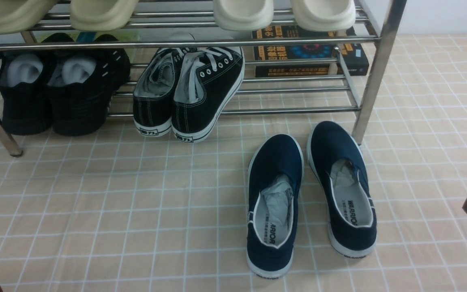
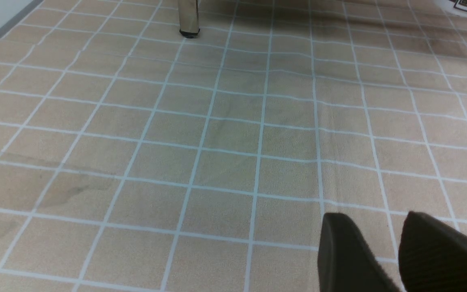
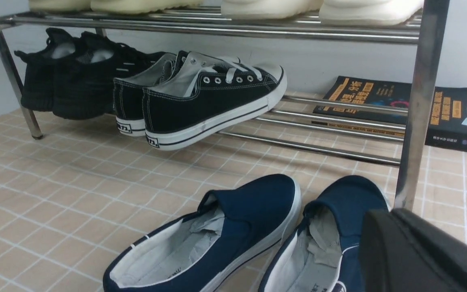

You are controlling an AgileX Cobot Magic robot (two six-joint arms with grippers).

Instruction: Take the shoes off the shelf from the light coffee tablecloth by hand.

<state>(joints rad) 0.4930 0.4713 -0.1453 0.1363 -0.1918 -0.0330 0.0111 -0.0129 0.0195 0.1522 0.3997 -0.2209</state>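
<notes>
- A tablecloth [image 1: 95, 202], beige with a grid of thin white lines, covers the whole surface. It lies slightly wrinkled, with a few darker blotches on the left side.
- A pale wall [image 1: 448, 16] closes the far side, meeting the cloth just behind the shelf [image 1: 176, 42].
- The shelf, made of shiny steel tubes, stands on the far part of the cloth. It runs from the left edge to right of centre, and its slanted legs are planted on the cloth.
- Cream slippers [image 1: 241, 14] sit in a row on the upper tier.
- On the lower tier, black shoes [image 1: 51, 93] stand at the left. Black sneakers [image 1: 205, 93] with white laces stand mid-shelf, their heels jutting past the front bar.
- A dark book [image 1: 310, 52] with yellow lettering lies at the shelf's right end, with the lower bars crossing over it.
- The navy shoes [image 1: 278, 162] are off the shelf. They stand side by side on the cloth, just near of its right end, toes far and heels near.
- The right one's toe lies just beside the right front leg [image 1: 373, 81], and crumpled paper [image 1: 278, 198] fills both.
- The right pincer [image 3: 391, 219] is closed and empty, and hangs at the near right, apart from the shoes.
- The left pincer [image 2: 373, 221] hangs low over bare cloth at the near left, its fingers slightly parted with nothing between them.
</notes>
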